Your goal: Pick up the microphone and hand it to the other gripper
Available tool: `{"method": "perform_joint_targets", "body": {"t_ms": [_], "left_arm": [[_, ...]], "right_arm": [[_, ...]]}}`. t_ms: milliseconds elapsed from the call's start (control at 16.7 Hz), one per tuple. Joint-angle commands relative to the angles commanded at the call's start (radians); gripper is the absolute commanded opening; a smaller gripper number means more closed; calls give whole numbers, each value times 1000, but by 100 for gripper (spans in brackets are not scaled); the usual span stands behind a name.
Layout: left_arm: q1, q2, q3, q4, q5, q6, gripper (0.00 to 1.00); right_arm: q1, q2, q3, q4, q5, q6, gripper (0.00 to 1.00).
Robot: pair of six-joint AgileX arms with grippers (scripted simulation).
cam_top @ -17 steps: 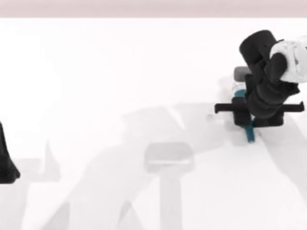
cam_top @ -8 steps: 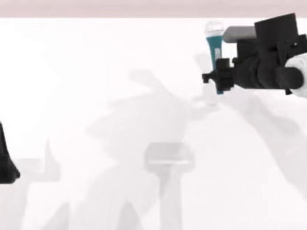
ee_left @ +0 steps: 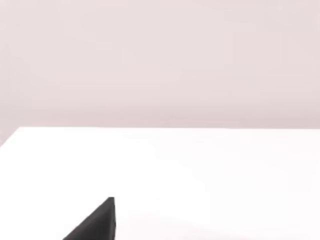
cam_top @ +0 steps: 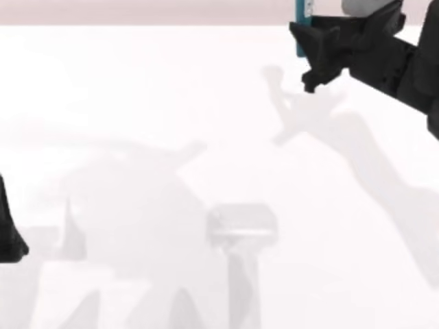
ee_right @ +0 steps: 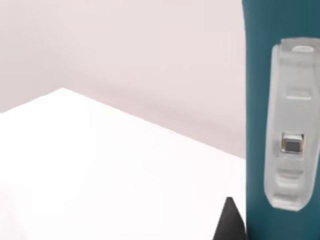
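The microphone is carried higher and farther back by the right gripper, its mesh head now cut off at the top view's upper edge.

A rendered simulation scene, not a lived-in room: a plain white table with flat soft shadows, its far edge meeting a featureless pale pink backdrop, no furnishings anywhere.

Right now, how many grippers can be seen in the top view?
2. The right gripper is at the table's far right edge, holding the microphone. The left gripper sits parked at the left edge, mostly out of view.
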Motion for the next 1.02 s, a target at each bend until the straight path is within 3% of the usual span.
{"method": "perform_joint_targets", "body": {"t_ms": [180, 540, 720, 1020], "left_arm": [[0, 0, 0, 0, 0, 0, 100], [0, 0, 0, 0, 0, 0, 100], [0, 0, 0, 0, 0, 0, 100], [0, 0, 0, 0, 0, 0, 100]], "right_arm": [[-3, -47, -32, 91, -37, -29, 0], [5, -49, -32, 100, -37, -29, 0], [68, -59, -68, 150, 25, -24, 0], [251, -99, -175, 290, 203, -9, 0]]}}
